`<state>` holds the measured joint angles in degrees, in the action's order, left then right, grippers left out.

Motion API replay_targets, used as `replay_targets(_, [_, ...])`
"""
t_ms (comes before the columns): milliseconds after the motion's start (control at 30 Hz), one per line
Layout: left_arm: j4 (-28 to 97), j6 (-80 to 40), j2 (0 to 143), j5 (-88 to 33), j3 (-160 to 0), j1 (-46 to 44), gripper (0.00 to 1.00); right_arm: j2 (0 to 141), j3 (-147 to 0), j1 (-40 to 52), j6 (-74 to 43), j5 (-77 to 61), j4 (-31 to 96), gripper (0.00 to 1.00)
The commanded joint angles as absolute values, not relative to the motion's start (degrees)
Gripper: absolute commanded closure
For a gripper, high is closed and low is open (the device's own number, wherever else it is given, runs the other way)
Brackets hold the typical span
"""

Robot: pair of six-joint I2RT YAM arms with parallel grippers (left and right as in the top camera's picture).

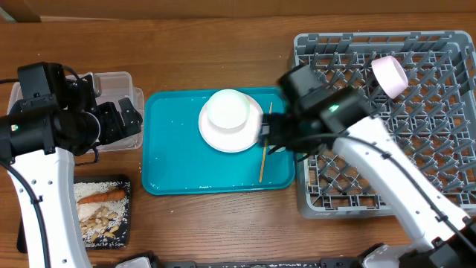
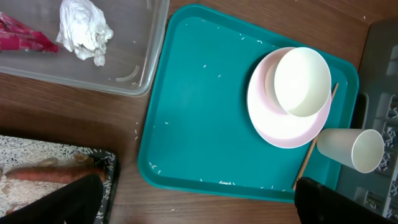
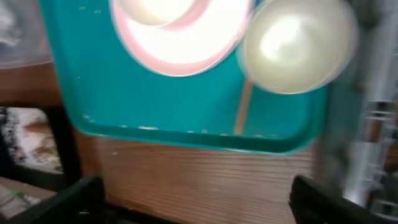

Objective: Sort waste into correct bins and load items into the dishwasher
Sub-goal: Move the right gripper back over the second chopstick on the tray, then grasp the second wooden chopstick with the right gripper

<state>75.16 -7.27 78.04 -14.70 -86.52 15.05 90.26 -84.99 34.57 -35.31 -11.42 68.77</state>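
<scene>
The left gripper [image 2: 202,186] hung wide open and empty by the clear tub [image 1: 111,78]. A bowl [image 1: 227,112] and plate [image 1: 253,138] sat on the teal tray [image 1: 171,149]. The right gripper [image 3: 193,193] gaped empty near a tipped cup [image 2: 351,149] at the tray's right edge.

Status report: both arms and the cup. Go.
Left jaws open, empty, by the tub. Right jaws open, empty, near the cup. Cup at the tray edge beside the rack, not loaded. A chopstick lies right beside it.
</scene>
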Motion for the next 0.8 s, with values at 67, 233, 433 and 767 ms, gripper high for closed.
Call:
replay_targets(67, [75.09,-6.39,78.00,-14.41,-87.55,15.35,0.00,89.80,-80.73,42.35,-47.24,-7.44,63.99,0.17])
replay_targets(233, [75.09,-6.39,78.00,-14.41,-87.55,15.35,0.00,89.82,-75.94,47.42,-56.88,7.44,62.11,0.53])
replay_targets(433, [75.09,-6.39,78.00,-14.41,-87.55,15.35,0.00,89.82,-66.50,51.46,-57.47,13.06,49.19,0.67])
replay_targets(767, [75.09,-6.39,78.00,-14.41,-87.55,15.35,0.00,90.19,-55.00,51.68,-57.21,23.99,38.96,0.66])
